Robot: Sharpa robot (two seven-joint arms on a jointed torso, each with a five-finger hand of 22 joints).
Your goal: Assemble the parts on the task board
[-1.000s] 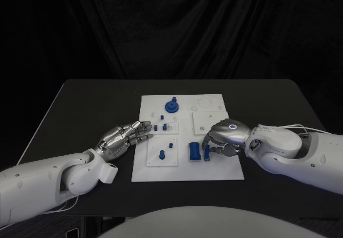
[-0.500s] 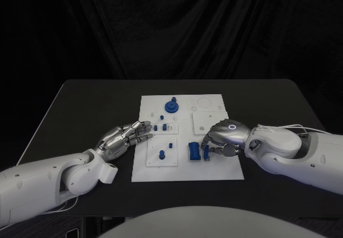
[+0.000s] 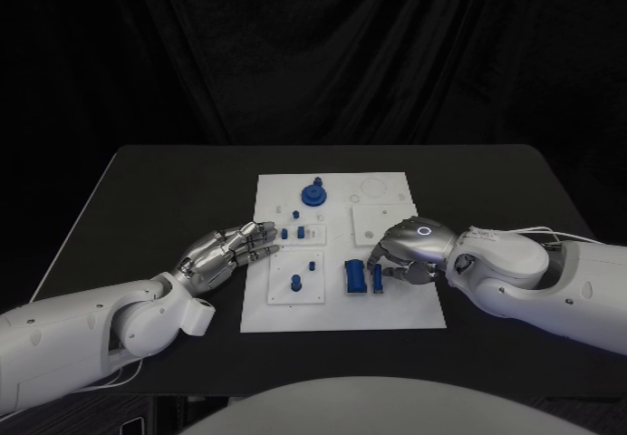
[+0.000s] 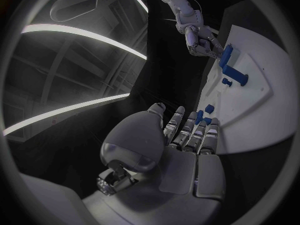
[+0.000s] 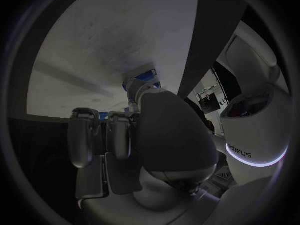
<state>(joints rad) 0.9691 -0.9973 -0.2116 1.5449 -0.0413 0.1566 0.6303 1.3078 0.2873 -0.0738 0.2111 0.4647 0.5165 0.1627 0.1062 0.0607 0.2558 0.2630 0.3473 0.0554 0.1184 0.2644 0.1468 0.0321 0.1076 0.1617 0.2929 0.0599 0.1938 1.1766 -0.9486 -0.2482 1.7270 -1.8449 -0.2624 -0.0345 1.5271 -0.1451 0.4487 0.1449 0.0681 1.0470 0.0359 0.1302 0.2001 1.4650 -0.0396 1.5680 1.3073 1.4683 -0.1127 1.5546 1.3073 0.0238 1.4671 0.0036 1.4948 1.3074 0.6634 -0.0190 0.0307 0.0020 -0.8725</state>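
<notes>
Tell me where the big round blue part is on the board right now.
In the head view, the round blue part stands near the far edge of the task board, left of centre, beyond both hands and touched by neither.

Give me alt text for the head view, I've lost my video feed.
The right hand is curled over a blue part near the front right of the white task board, beside a larger blue block. The left hand lies flat at the board's left edge. A round blue part stands toward the far side.
</notes>
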